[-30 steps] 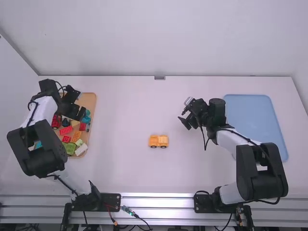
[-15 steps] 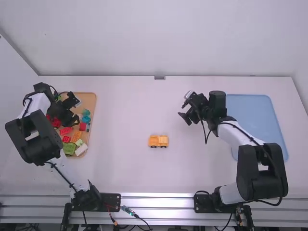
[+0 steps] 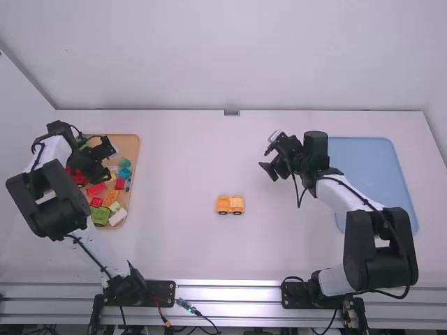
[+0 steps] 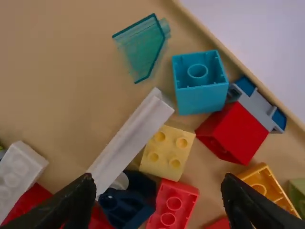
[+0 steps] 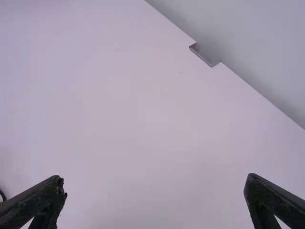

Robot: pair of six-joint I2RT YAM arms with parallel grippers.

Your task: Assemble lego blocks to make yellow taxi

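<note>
Nearest to us, along the high view's bottom edge, a silver rail (image 3: 230, 300) carries the bases of both arms. Just past it begins our white counter (image 3: 181, 244). A small yellow-orange vehicle (image 3: 230, 204) stands on bare counter between the two arms, two dark wheels showing along its near side; nothing touches it.

At about that depth, over to our left, we have the near end of the wooden tray (image 3: 130, 144), with a white block (image 3: 117, 216) and a green block (image 3: 100, 216) side by side. A bit deeper in lie an orange brick (image 3: 112, 197) and several red ones.

Farther up, our left claw (image 3: 105, 175) hangs over the tray, fingers apart and nothing between them. In its wrist view we make out a pale yellow brick (image 4: 167, 152) with four studs, a long white piece (image 4: 131, 138) beside it, a dark blue piece (image 4: 126, 205), a turquoise brick (image 4: 199, 81) with its hollow side showing, and a clear teal piece (image 4: 143, 45) lying near that.

Our right claw (image 3: 268, 172) is over the counter, right of the middle, its fingers also spread and empty. Beyond that arm, on the right, lies a blue tray (image 3: 370, 164). At the counter's far edge sits a small metal bracket (image 3: 232, 112), and behind it rises a pale wall (image 3: 230, 56).
</note>
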